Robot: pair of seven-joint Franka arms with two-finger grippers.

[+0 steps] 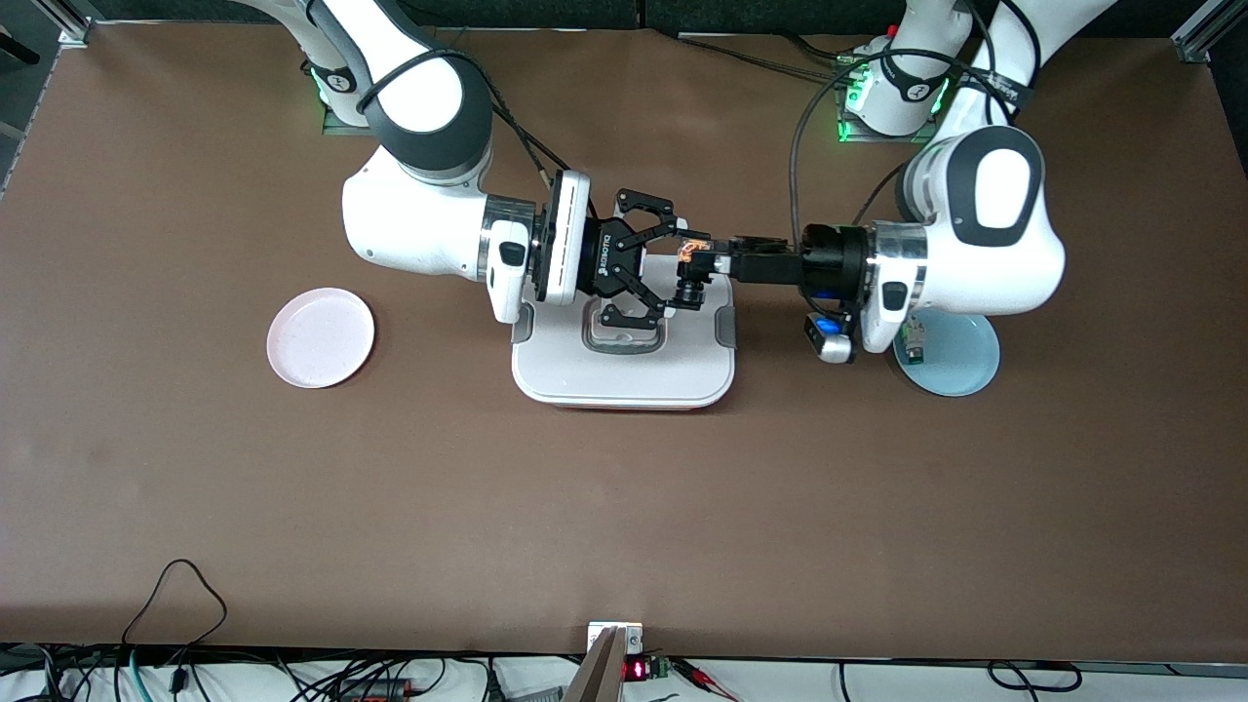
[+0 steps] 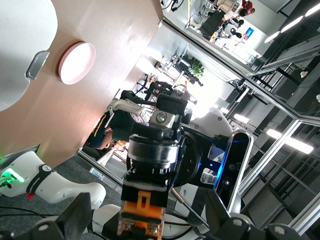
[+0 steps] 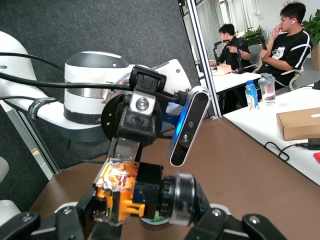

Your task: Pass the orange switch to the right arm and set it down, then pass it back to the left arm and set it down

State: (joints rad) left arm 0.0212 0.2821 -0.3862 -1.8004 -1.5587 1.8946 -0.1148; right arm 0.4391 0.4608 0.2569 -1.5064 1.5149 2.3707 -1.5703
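Observation:
The orange switch (image 1: 694,258), a small black block with an orange end, hangs in the air over the white box (image 1: 624,375). My right gripper (image 1: 675,270) is shut on it, one finger on each end; in the right wrist view the switch (image 3: 132,192) fills the span between the right gripper's (image 3: 142,222) fingers. My left gripper (image 1: 721,258) meets it from the left arm's end. In the left wrist view the switch (image 2: 147,195) sits midway in the open left gripper (image 2: 147,220), whose fingers (image 2: 75,215) stand wide of it.
A pink plate (image 1: 320,337) lies toward the right arm's end of the table. Under the left arm's wrist a light blue plate (image 1: 960,366) carries a small white-and-green component (image 1: 914,346). Cables trail along the table edge nearest the front camera.

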